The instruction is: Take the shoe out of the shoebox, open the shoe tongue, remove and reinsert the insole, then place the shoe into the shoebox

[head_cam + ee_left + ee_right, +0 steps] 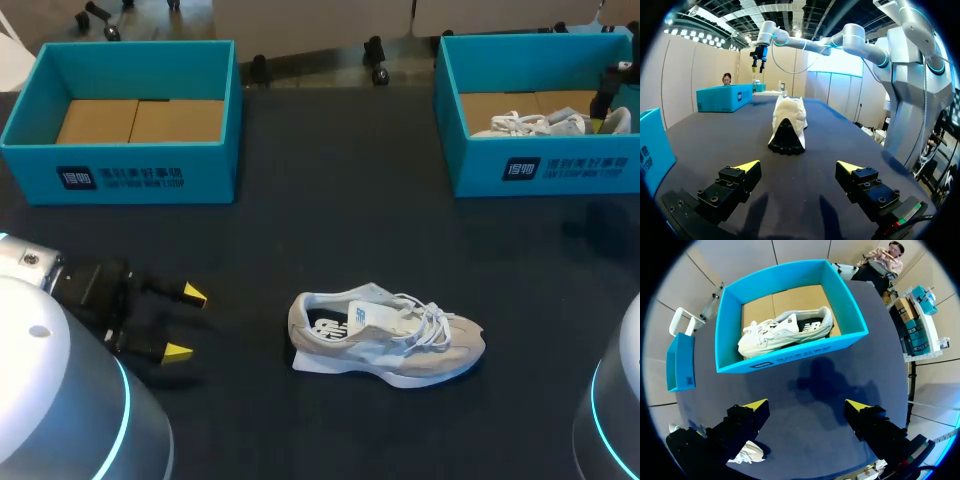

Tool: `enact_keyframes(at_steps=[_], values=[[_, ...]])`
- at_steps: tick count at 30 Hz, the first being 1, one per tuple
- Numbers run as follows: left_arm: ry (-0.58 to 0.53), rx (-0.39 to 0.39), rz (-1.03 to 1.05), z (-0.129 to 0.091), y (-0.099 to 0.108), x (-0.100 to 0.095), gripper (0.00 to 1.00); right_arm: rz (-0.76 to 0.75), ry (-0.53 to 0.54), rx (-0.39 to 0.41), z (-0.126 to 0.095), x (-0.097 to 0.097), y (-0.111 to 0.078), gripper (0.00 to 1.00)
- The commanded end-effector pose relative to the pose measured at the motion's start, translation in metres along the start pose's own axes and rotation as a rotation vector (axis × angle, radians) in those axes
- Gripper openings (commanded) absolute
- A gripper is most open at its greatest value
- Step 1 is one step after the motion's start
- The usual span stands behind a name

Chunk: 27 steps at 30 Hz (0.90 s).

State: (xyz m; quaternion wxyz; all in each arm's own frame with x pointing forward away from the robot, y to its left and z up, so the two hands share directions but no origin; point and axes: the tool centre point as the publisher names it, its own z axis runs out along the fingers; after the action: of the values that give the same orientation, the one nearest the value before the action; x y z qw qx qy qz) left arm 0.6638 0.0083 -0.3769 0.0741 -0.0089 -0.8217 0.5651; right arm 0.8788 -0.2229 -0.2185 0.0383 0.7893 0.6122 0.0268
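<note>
A beige and white shoe (385,340) stands on its sole in the middle of the dark table, toe pointing right. My left gripper (185,322) stands open to its left, apart from it. In the left wrist view the shoe's heel (787,122) faces the open left gripper (797,166), some way ahead. A second white shoe (785,330) lies inside the right blue shoebox (790,357). My right gripper (807,405) hangs open high above that box's front, holding nothing. It also shows over the right shoebox (540,165) as the right gripper (608,110).
An empty blue shoebox (130,175) with a cardboard floor stands at the back left. The two boxes sit along the table's far edge with a gap between them. Dark tabletop (330,230) surrounds the loose shoe.
</note>
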Motion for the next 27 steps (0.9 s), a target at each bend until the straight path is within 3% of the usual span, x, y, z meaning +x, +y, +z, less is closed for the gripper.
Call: enact_keyframes(at_steps=[1, 13, 19, 27], values=[[0.013, 0.025, -0.012, 0.003, 0.007, -0.002, 1.0, 0.001, -0.001, -0.001, 0.0, 0.0, 0.0, 1.0], [0.027, 0.025, -0.018, 0.003, 0.008, -0.002, 1.0, 0.001, -0.001, -0.001, 0.0, 0.0, 0.0, 1.0], [0.022, 0.089, -0.04, 0.011, 0.02, -0.003, 1.0, 0.001, -0.001, -0.001, 0.0, 0.0, 0.0, 1.0], [-0.018, 0.128, 0.003, 0.02, 0.016, 0.002, 1.0, 0.001, -0.001, -0.001, 0.0, 0.0, 0.0, 1.0]])
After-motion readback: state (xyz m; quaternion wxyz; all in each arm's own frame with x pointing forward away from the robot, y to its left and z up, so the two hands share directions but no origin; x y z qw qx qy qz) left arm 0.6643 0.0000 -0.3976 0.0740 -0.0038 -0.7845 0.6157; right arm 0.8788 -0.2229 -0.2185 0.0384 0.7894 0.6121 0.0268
